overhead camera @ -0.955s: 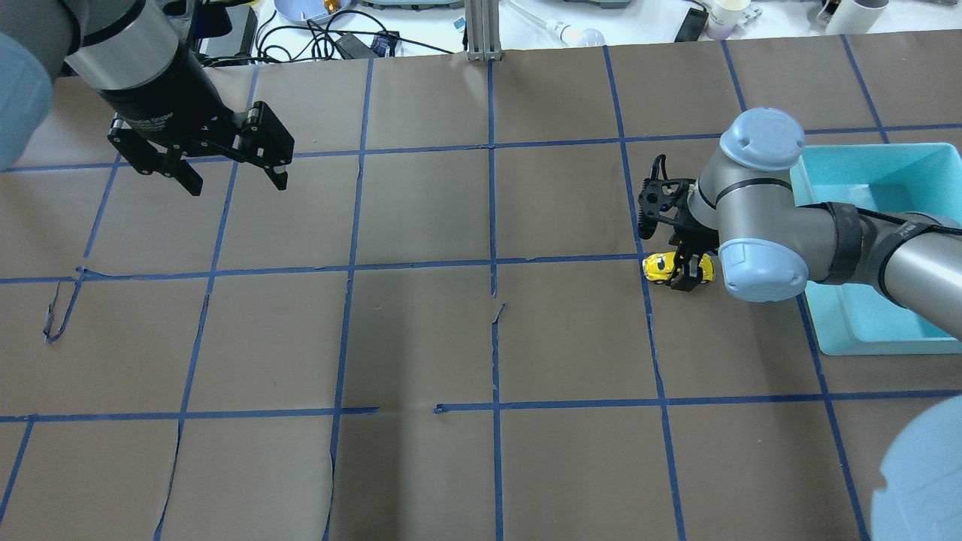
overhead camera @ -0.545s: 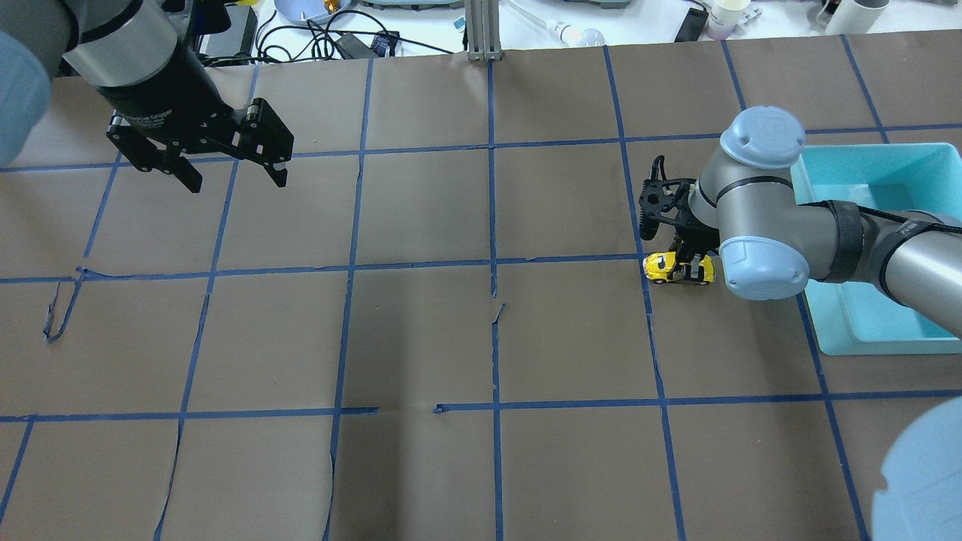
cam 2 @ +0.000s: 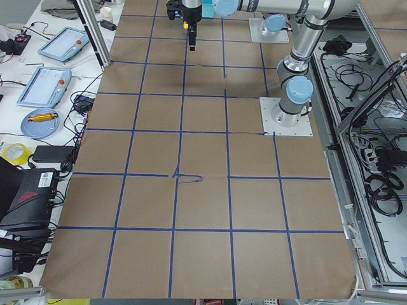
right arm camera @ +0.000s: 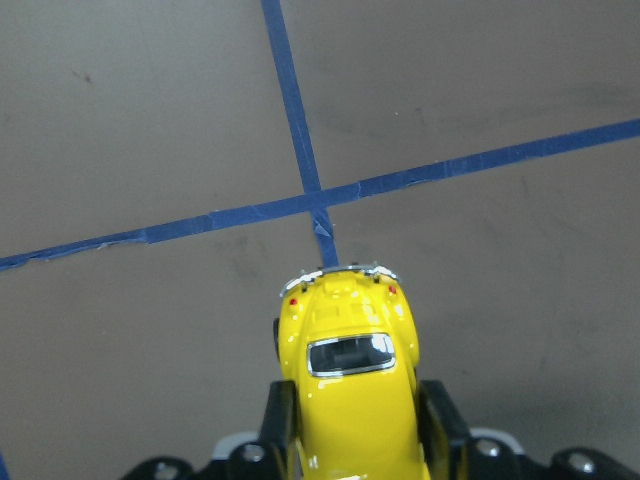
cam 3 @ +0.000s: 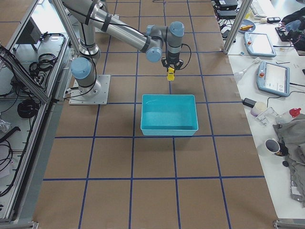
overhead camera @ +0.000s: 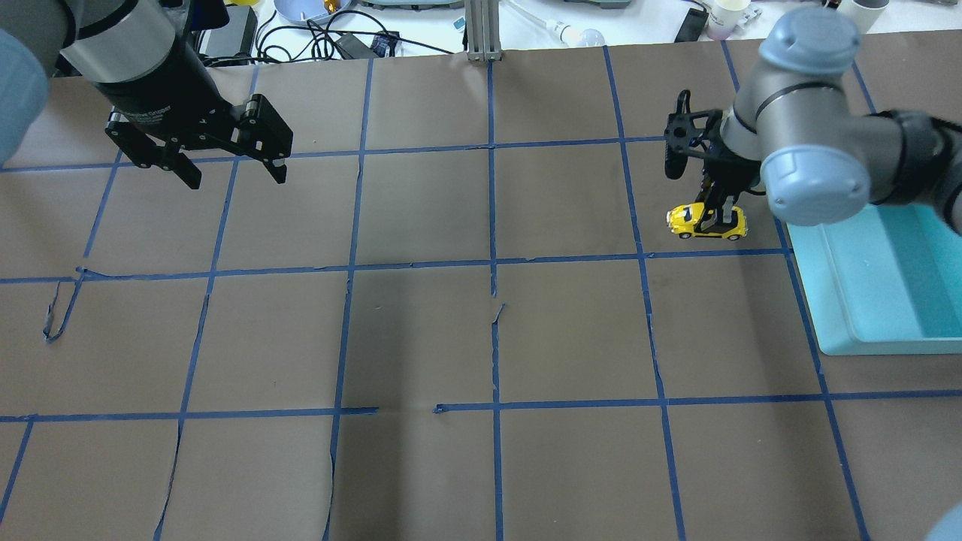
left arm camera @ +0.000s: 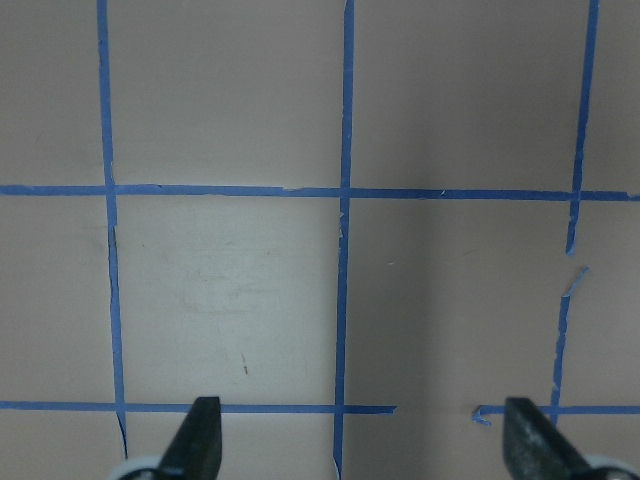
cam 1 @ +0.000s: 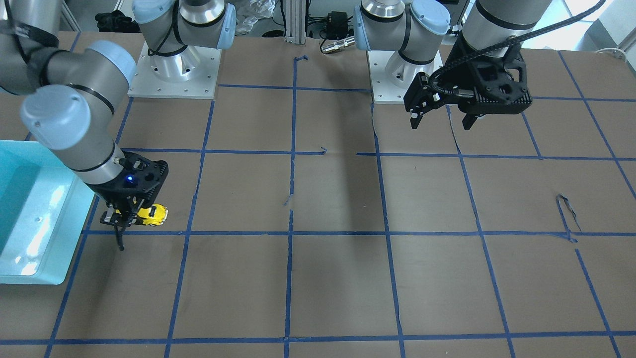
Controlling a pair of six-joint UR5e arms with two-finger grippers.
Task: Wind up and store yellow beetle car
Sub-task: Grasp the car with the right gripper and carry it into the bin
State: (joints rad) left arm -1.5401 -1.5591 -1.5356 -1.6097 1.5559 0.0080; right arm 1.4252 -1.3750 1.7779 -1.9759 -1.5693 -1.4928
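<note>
The yellow beetle car [overhead camera: 706, 222] is gripped by its sides in my right gripper [overhead camera: 718, 214], which is shut on it and holds it level above the table, just left of the teal bin [overhead camera: 879, 293]. The right wrist view shows the car [right arm camera: 350, 380] between the two fingers, with brown paper and blue tape below. It also shows in the front view [cam 1: 150, 214] and the right side view [cam 3: 170, 73]. My left gripper [overhead camera: 233, 169] hangs open and empty over the far left of the table; its fingertips [left arm camera: 203, 430] are wide apart.
The teal bin [cam 1: 30, 223] is empty and stands at the table's right end [cam 3: 169, 117]. The table [overhead camera: 421, 338] is brown paper with a blue tape grid. Cables, a bowl and cups lie beyond the far edge [overhead camera: 331, 37].
My right gripper has lifted the car off the table and carried it away from the robot's base, a little toward the bin. The left gripper has barely moved.
</note>
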